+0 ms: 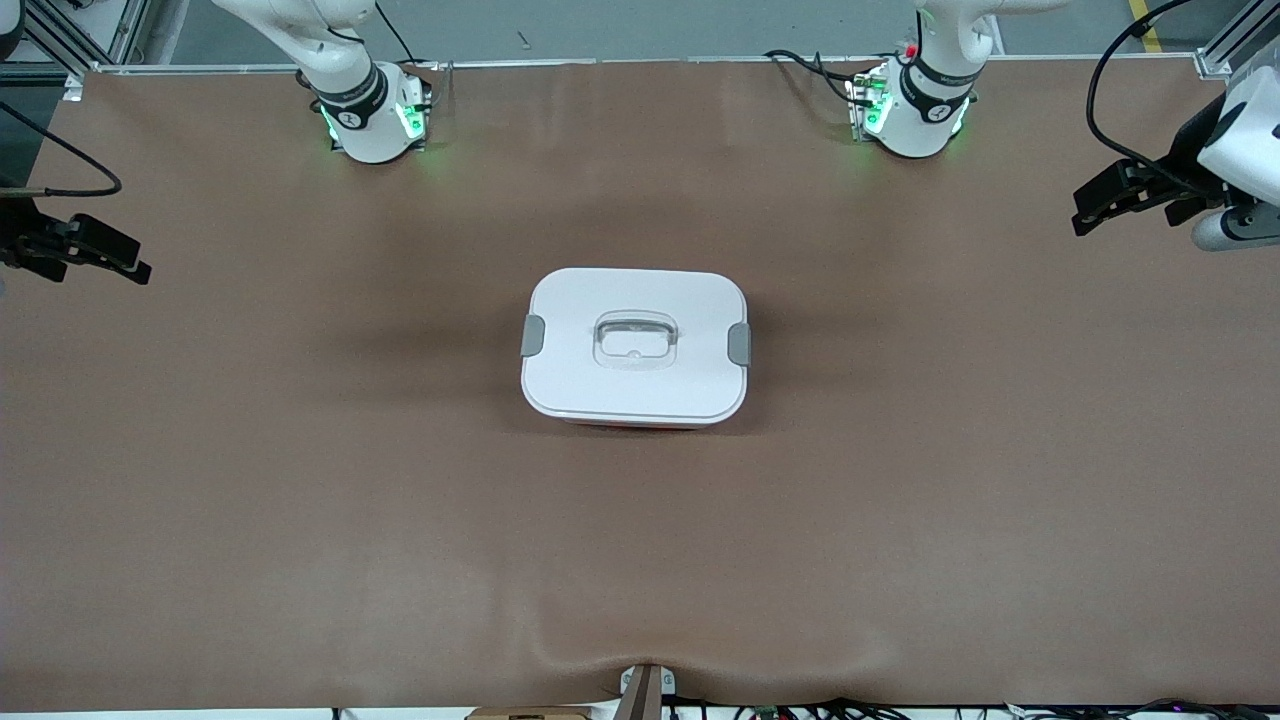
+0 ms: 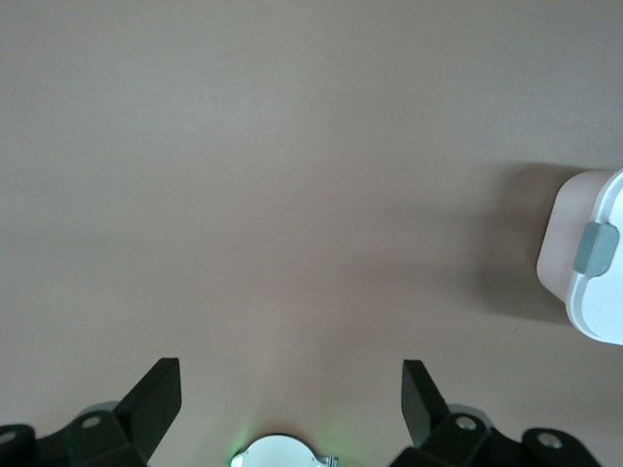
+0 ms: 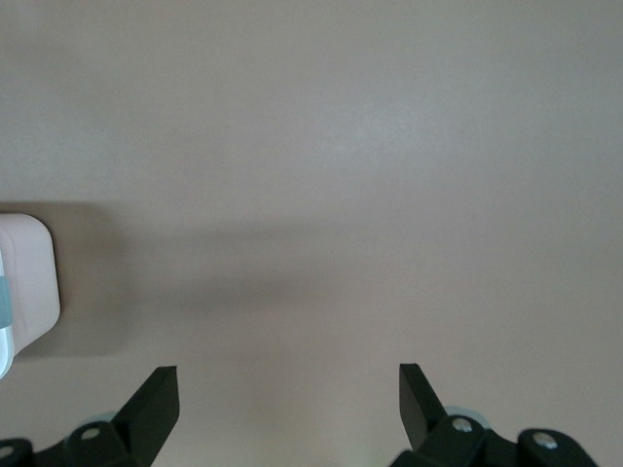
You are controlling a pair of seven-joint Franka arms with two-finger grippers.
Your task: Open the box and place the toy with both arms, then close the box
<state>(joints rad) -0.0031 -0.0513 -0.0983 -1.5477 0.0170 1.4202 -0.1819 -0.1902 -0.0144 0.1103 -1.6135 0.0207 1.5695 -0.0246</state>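
Note:
The box sits in the middle of the table with its white lid on. The clear handle is in the lid's centre, and a grey clip is on each short side. A strip of its pinkish-red base shows at the edge nearest the front camera. The box's end also shows in the left wrist view and in the right wrist view. My left gripper is open and empty over the left arm's end of the table. My right gripper is open and empty over the right arm's end. The toy is out of view.
The brown table mat spreads around the box. The two arm bases stand at the table's edge farthest from the front camera. Cables run along the table's edges.

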